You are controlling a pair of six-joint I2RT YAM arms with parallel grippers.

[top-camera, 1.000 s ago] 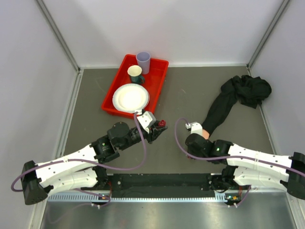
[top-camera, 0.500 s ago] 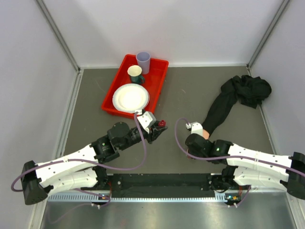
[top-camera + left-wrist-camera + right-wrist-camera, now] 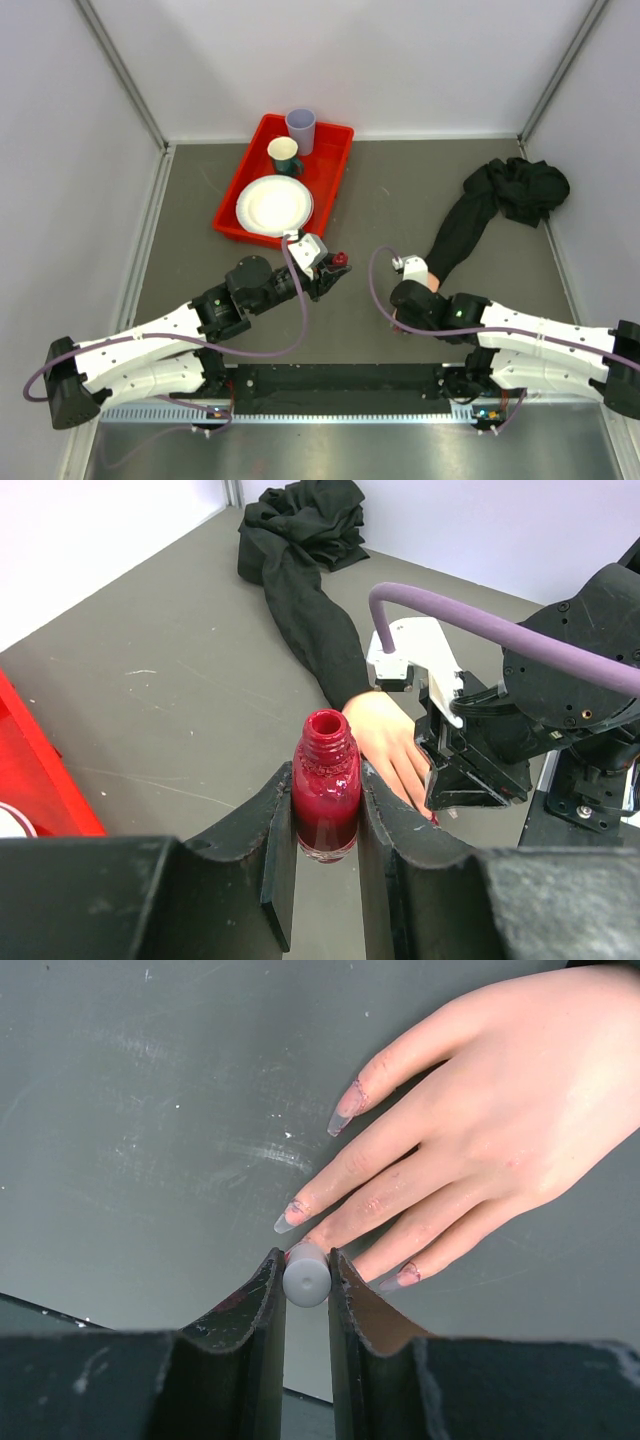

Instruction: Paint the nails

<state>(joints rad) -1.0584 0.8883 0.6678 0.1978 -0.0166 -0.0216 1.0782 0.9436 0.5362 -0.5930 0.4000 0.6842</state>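
Where the overhead camera catches only a sliver of skin past the right arm, the right wrist view shows the mannequin hand point(image 3: 510, 1090) flat on the table with its fingers fanned. Nails point(image 3: 344, 1112) long and pale, with reddish smudges at the cuticles. Right gripper point(image 3: 304, 1260) pinches a round grey brush cap point(image 3: 306, 1278) right at the middle fingertips; bristles hidden. The left wrist view shows the left gripper point(image 3: 326, 825) clamped on an uncapped red polish bottle point(image 3: 326, 770), upright, near the hand. Black sleeve point(image 3: 465, 225) trails off from its wrist.
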